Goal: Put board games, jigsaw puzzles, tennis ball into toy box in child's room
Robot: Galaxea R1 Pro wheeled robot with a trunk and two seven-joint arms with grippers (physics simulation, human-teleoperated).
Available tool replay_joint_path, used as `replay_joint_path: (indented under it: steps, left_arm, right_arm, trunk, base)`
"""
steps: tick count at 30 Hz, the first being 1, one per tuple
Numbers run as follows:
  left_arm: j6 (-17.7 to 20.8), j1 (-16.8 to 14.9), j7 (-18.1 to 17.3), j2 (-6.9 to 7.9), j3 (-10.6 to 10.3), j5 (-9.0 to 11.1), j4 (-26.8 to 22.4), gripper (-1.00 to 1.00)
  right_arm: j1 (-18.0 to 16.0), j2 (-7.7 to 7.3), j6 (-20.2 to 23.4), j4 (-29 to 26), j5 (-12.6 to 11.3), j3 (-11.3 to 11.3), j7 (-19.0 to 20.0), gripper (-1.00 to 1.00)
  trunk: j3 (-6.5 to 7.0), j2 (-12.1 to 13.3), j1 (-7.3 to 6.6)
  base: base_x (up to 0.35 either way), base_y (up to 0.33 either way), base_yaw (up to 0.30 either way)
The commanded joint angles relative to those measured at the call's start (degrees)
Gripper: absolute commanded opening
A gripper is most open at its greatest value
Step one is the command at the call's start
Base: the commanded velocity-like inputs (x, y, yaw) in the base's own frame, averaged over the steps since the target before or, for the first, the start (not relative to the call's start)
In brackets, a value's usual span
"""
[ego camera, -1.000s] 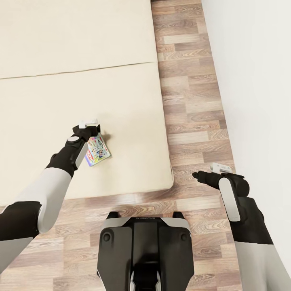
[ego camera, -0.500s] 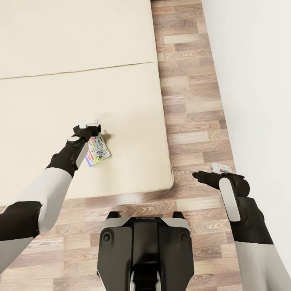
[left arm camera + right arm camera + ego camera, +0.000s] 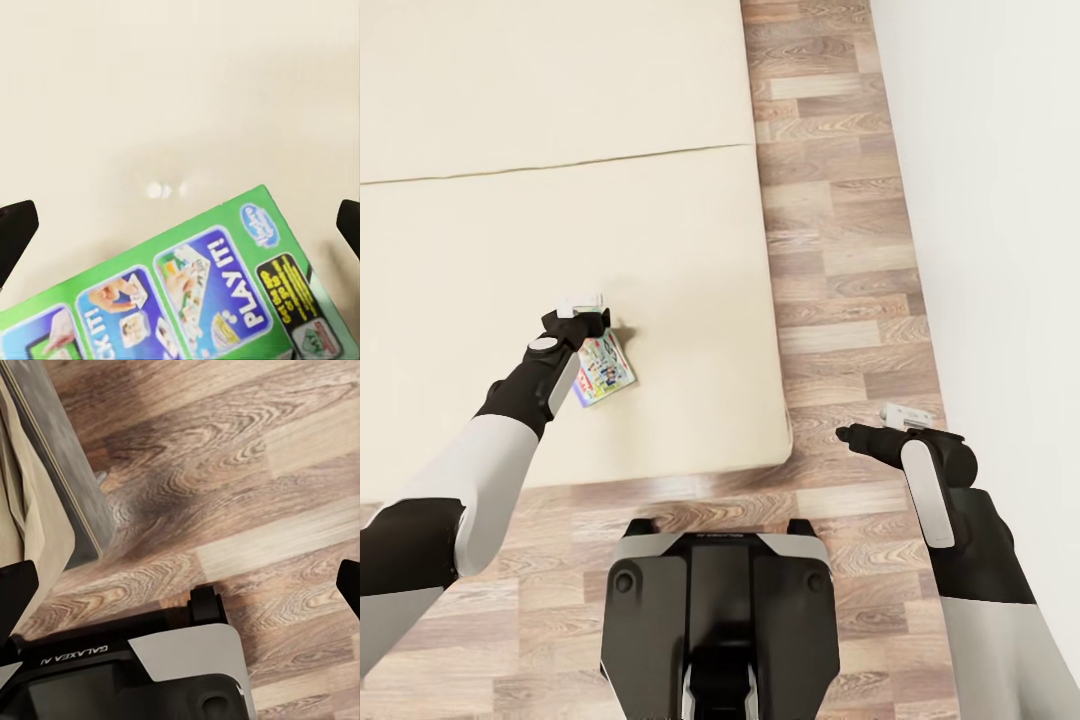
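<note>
Camera shifted; board game (image 3: 603,370) under left jaws (image 3: 586,312), on bed (image 3: 660,250).

you have a strip of wood-plank floor (image 3: 840,250) in brown and pale tan boards running between a plain white wall (image 3: 1000,200) on one side and the cream bed on the other.
</note>
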Motion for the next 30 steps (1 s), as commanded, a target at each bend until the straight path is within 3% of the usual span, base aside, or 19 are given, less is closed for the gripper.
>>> replay_joint_path:
  steps: [1,13,30]
  left_arm:
    - [0.36,-0.01,0.21,0.01,-0.11,0.03,-0.06,1.0]
    - [0.51,-0.01,0.21,0.2,0.02,0.1,0.04,1.0]
    - [0.81,-0.01,0.19,0.0,0.09,0.1,0.04,1.0]
  right_arm:
    - [-0.02,-0.02,0.17,-0.05,-0.6,0.01,-0.53,1.0]
    - [-0.02,-0.02,0.17,-0.19,-0.58,0.01,-0.53,1.0]
    - [-0.02,-0.02,0.17,-0.29,-0.57,0.01,-0.49,1.0]
  trunk:
    - [-0.15,-0.09,0.03]
    - [-1.14,-0.09,0.03]
    - [-1.25,-0.09,0.03]
  base:
    - [0.0,0.0,0.063]
    - [0.0,0.0,0.06]
    - [0.0,0.0,0.005]
